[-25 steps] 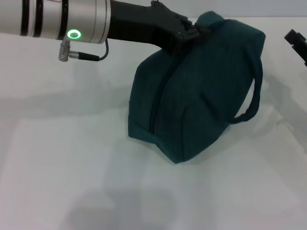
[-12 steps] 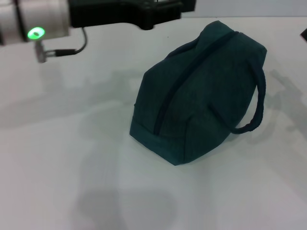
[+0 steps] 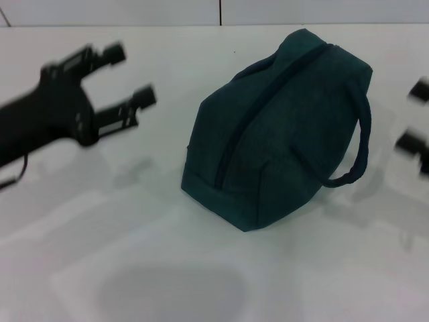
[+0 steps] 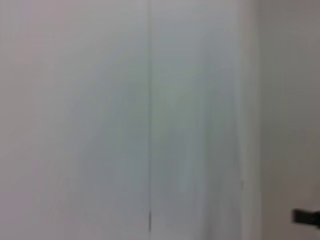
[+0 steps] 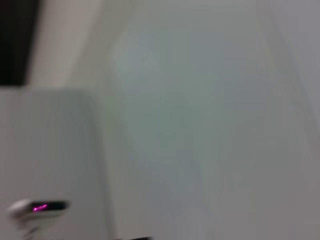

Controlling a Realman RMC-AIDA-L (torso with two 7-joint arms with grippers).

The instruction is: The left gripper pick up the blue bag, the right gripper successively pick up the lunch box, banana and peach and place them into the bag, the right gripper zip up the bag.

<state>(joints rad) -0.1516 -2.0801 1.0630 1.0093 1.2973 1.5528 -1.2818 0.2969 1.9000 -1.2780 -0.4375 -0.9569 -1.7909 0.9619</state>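
The blue bag (image 3: 281, 127) sits on the white table (image 3: 134, 268) a little right of centre in the head view, resting on its base and leaning so that its top ridge points toward the far right. It is a dark teal-blue fabric bag, roughly wedge-shaped, with a stitched band along its near bottom edge. A dark zipper line runs up the middle of its top from the near lower end to the far upper end, and it reads as closed, with no lining showing. One loop handle (image 3: 358, 151) arcs out from its right side and curves back down to the body; a second dark strap lies flat along the left of the ridge.

The left gripper (image 3: 120, 80) hangs over the table well to the left of the bag, not touching it, its black jaws spread apart with nothing between them and pointing toward the far right. The right gripper (image 3: 415, 124) shows only at the right edge, near the bag's handle side but apart from it; two dark finger tips are seen with a gap between them, so its jaws stand open and empty.

Both wrist views show mostly blurred pale surfaces.
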